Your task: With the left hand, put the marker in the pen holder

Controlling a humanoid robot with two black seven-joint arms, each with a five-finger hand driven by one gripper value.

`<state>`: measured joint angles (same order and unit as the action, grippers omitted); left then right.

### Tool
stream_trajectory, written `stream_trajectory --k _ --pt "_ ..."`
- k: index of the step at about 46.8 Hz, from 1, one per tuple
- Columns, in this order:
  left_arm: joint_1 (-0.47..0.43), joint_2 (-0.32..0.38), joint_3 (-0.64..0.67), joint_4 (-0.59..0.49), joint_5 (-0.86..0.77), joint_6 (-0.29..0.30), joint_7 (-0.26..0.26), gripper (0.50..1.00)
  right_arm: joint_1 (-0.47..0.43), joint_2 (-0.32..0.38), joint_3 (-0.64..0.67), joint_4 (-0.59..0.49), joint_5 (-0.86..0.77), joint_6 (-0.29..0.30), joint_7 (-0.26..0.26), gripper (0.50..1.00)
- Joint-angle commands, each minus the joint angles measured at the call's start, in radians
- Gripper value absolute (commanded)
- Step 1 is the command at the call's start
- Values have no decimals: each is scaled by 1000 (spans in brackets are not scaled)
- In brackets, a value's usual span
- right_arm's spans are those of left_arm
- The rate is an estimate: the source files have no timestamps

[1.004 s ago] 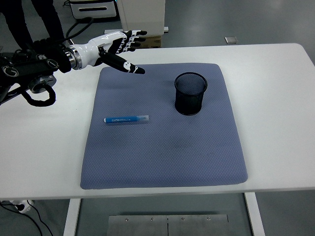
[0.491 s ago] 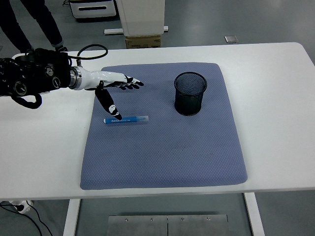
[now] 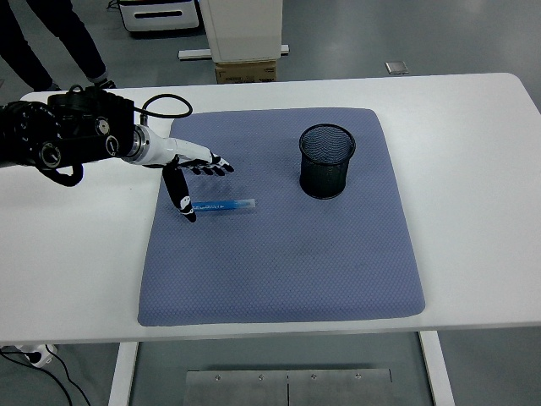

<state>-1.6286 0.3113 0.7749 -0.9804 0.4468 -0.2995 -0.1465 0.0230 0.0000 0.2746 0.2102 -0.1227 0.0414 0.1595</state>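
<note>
A blue marker (image 3: 221,205) with a clear cap lies flat on the blue-grey mat (image 3: 287,254), left of centre. The black mesh pen holder (image 3: 327,160) stands upright on the mat's far right part. My left hand (image 3: 199,182) hovers just over the marker's left end, fingers spread, with the thumb pointing down near the marker's tip and the other fingers (image 3: 215,166) stretched out beyond it. It holds nothing. The right arm does not show.
The mat covers the middle of the white table (image 3: 473,169). A person's legs (image 3: 51,38) stand beyond the table's far left corner. A white cabinet (image 3: 241,30) sits behind the far edge.
My left hand has come down from the mat's far left corner toward the marker and now spans its left end. The marker and holder have not moved.
</note>
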Motion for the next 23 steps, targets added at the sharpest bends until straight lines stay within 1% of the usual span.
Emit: stream_trajectory --k 1,11,23 --pt "-5 -1 -2 0 0 -6 1 1000 0 0 0 0 0 0 0 1000" --pt "-8 -12 -13 0 -2 -35 1 1000 0 0 0 0 0 0 0 1000" --pt "-5 -40 -13 0 0 -36 1 1000 0 0 0 0 0 0 0 1000"
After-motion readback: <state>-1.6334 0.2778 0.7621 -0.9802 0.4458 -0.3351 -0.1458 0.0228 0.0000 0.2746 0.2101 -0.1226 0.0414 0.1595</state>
